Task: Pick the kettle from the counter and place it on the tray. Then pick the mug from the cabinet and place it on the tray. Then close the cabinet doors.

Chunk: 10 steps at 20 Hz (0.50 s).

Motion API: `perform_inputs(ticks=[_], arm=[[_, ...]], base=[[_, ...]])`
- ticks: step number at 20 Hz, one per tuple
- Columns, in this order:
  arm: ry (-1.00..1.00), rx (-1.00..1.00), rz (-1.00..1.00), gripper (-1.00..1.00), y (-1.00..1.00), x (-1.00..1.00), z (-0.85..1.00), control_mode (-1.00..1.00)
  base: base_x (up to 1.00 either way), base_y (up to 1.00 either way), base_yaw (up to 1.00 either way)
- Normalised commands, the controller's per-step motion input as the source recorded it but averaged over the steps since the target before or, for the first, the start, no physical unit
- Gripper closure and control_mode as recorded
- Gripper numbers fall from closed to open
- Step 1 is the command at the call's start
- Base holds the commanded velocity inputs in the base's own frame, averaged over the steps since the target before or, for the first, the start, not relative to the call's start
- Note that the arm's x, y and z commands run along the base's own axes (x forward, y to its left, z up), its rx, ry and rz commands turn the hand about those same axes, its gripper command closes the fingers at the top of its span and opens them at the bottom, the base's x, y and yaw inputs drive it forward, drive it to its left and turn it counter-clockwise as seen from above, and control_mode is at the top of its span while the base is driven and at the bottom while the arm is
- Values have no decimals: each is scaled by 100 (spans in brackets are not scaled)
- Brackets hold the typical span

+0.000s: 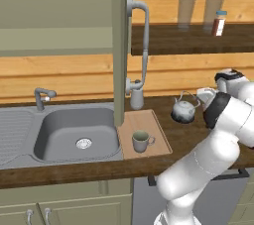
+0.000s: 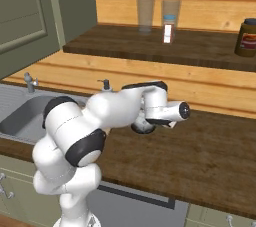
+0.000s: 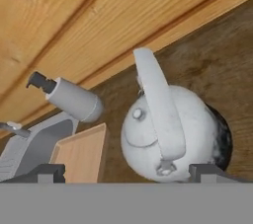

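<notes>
Kettle (image 3: pixel 170 131) first — it sits right under your hand camera, its arched handle (image 3: pixel 157 100) running up the middle of the view, with the two dark fingertips spread wide to either side and nothing between them. Your gripper (image 3: pixel 127 171) is open and empty, poised just short of the kettle body.

From the left base view the kettle (image 1: pixel 183 109) stands upright on the dark counter (image 1: pixel 198 135), just right of the pale wooden tray (image 1: pixel 158 132), with a little bare wood between them. A mug (image 1: pixel 142 141) already sits on the near part of the tray, and the open cabinet door (image 1: pixel 119 45) hangs edge-on above the tray's left side. A grey soap dispenser (image 1: pixel 136 96) stands at the back, by the tray's far corner.

For a clean grasp, I'd judge you should line the jaws across the handle — not along it — and settle low enough that both fingertips bracket the flat band near its crown before you close. Keep the approach straight; a sideways nudge could slide the round body on the counter. When you carry it over, aim for the free far half of the tray, clear of the mug and the dispenser
</notes>
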Motion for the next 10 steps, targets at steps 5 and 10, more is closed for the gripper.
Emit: perform_inputs(ticks=[5,10], arm=[[1,2,0,-100,-10,21,-18,-100],[4,0,0,-100,-1,24,-19,-100]], base=[[0,0,0],[0,0,0]])
